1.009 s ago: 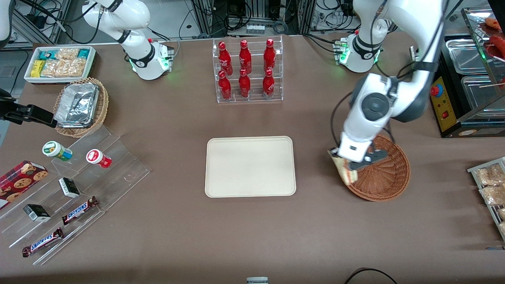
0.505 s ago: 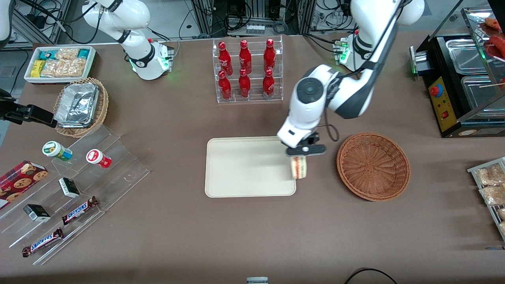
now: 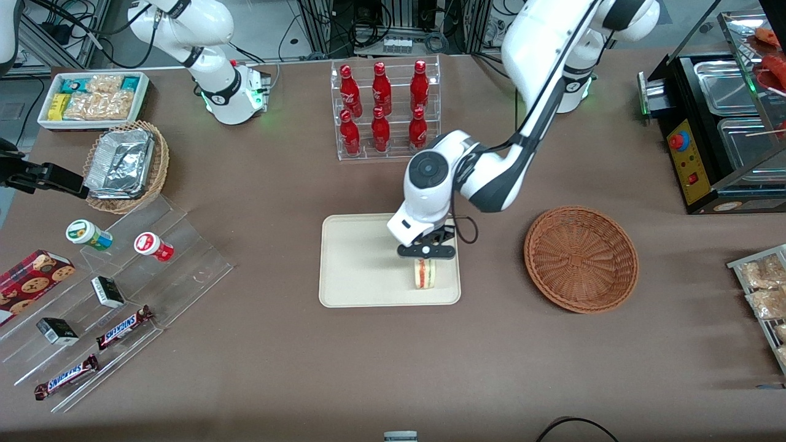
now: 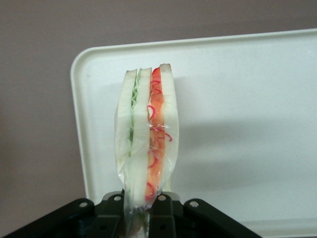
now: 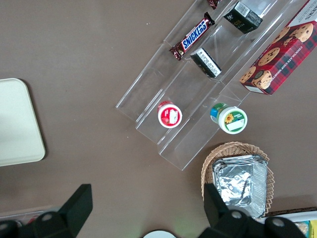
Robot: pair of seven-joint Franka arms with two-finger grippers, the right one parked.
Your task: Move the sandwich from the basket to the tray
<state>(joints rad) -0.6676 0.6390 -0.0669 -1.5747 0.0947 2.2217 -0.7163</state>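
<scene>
Brown table point(image 3: 276, 368) fills the front view. Left arm point(image 3: 522, 110) reaches down over the tray point(image 3: 362, 264), cream-beige, rounded corners, partly covered by the wrist. Basket point(image 3: 581, 258), reddish-brown wicker, sits beside the tray toward the working arm's end, nothing in it. Clear rack point(image 3: 385, 110) holds 6 red bottles, white script on them too small to read. Clear stepped stand point(image 3: 153, 270) toward the parked arm's end carries 2 bars reading SNICKERS point(image 3: 123, 327), 2 small dark boxes and 2 round tubs, labels not legible; a plaid cookie box point(image 3: 31, 282) is cut off at the frame edge. Tan wicker basket with foil containers point(image 3: 126, 166) and a white bin of snack packets point(image 3: 92, 98) lie farther from the camera. Gripper point(image 3: 425, 251) hangs over the tray's basket-side part, clamped on the sandwich point(image 3: 424, 273), which stands on edge; wrist view shows plastic wrap, green and red filling point(image 4: 146, 134), its base hidden between the black fingers point(image 4: 111, 210). Cannot tell whether it touches the tray.
</scene>
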